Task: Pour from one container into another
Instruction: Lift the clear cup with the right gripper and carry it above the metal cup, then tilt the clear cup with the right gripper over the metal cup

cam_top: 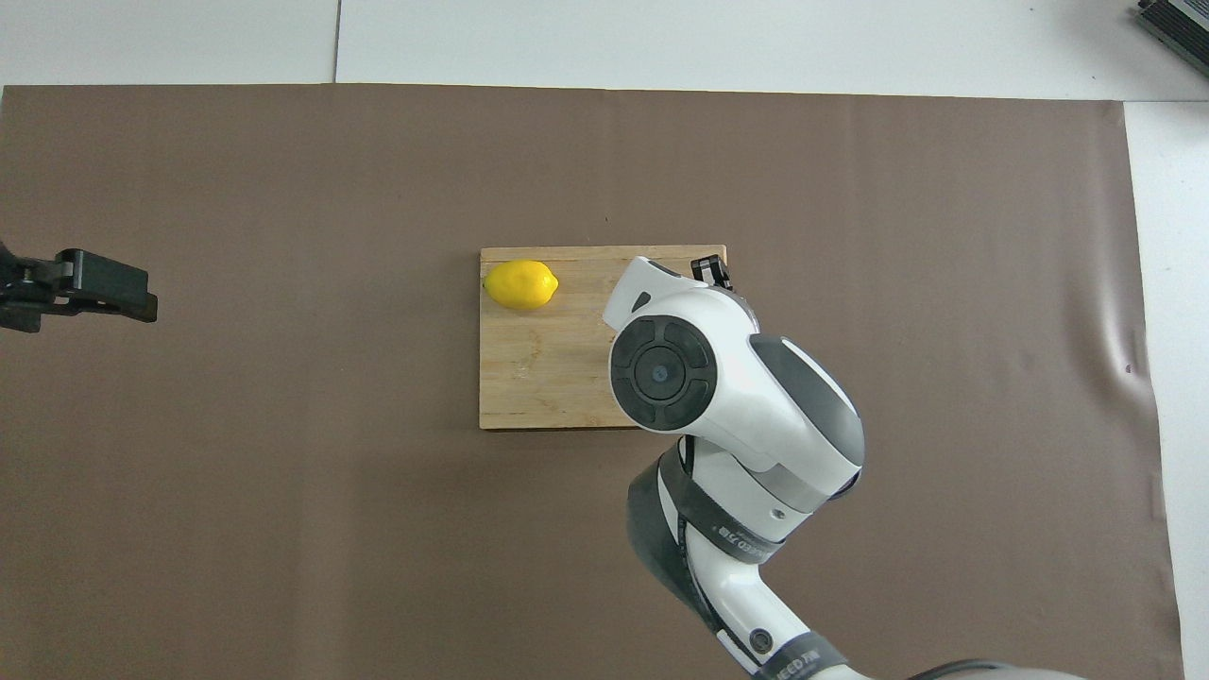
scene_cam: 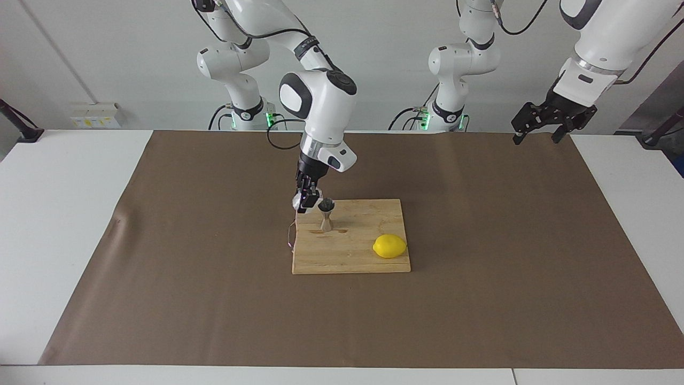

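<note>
On the wooden cutting board (scene_cam: 352, 256) stands the steel jigger (scene_cam: 326, 218), upright, near the board's corner toward the right arm's end. My right gripper (scene_cam: 306, 200) hangs just above it, shut on the small clear cup (scene_cam: 296, 203). The cup is tipped toward the jigger's open top and sits right beside its rim. In the overhead view the right arm's wrist covers both the cup and the jigger. My left gripper (scene_cam: 537, 135) (cam_top: 90, 293) waits open and empty, raised over the left arm's end of the brown mat.
A yellow lemon (scene_cam: 390, 246) (cam_top: 519, 284) lies on the cutting board (cam_top: 529, 378), farther from the robots than the jigger. A thin loop (scene_cam: 290, 235) hangs off the board's edge toward the right arm's end. The brown mat (scene_cam: 160, 267) covers most of the table.
</note>
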Controlling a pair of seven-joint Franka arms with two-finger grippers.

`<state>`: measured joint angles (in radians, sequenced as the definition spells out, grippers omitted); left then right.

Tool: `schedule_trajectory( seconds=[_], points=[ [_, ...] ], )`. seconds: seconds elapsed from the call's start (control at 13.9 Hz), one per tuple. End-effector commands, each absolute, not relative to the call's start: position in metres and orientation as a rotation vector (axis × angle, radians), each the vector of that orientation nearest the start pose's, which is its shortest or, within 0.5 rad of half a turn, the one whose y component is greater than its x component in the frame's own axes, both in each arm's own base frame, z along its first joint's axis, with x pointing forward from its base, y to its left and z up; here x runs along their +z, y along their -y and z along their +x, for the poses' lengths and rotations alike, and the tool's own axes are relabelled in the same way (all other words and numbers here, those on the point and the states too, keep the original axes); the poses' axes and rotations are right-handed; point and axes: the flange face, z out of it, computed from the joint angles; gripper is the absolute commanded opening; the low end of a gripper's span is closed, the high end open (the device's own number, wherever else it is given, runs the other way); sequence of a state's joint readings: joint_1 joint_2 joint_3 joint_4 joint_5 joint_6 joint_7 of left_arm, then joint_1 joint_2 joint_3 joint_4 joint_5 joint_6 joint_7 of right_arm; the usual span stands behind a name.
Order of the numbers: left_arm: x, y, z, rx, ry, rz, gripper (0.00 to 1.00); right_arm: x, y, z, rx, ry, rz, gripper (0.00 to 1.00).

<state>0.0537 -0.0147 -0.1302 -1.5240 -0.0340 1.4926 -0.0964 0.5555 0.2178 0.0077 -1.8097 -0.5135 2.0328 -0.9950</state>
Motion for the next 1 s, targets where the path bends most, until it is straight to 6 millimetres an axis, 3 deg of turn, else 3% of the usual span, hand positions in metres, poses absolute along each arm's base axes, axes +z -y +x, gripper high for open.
schedule_trajectory(
  seconds=[0.0, 0.29, 0.43, 0.93],
  points=[
    [0.647, 0.045, 0.535, 0.020, 0.048, -3.175, 1.00, 0.429, -0.316, 0.542, -0.146, -2.111, 1.603, 0.00],
    [0.647, 0.045, 0.535, 0.020, 0.045, -3.175, 1.00, 0.425, -0.319, 0.541, -0.146, -2.108, 1.558, 0.00],
    [0.647, 0.045, 0.535, 0.020, 0.048, -3.175, 1.00, 0.429, -0.335, 0.534, -0.114, -2.097, 1.490, 0.00],
    [0.647, 0.045, 0.535, 0.020, 0.050, -3.175, 1.00, 0.420, -0.331, 0.530, -0.122, -2.103, 1.407, 0.00]
  ],
)
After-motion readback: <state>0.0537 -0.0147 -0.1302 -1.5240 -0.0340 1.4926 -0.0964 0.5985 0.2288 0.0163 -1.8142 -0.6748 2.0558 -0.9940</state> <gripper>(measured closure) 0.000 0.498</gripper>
